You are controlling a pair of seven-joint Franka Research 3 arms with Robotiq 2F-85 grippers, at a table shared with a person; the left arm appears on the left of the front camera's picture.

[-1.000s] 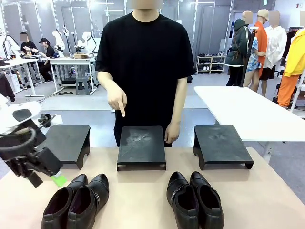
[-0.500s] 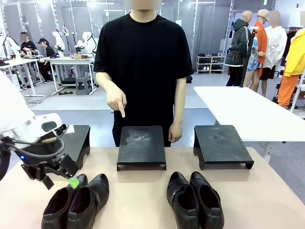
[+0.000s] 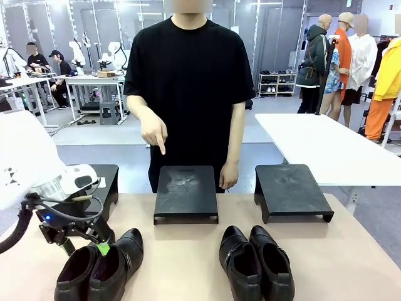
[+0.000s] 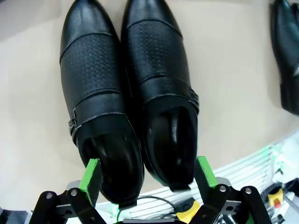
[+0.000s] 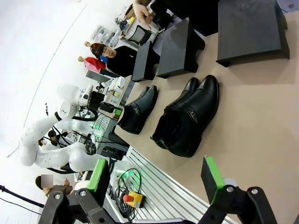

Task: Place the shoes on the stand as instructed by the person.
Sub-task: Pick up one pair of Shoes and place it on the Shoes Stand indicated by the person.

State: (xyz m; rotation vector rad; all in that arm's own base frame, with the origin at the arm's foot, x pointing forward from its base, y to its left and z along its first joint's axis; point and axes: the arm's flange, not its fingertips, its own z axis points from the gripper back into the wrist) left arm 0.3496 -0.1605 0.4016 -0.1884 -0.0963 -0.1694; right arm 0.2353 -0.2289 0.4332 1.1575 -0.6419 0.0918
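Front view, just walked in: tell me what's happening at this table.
A person in a black T-shirt stands at the far side, one hand pointing down toward the middle stand of three black stands. Two pairs of black shoes sit on the table in front of them. The left gripper is open over the heel end of the left pair, a finger to each side, nothing gripped yet. The right pair is untouched; the right gripper is open and empty, away from the shoes.
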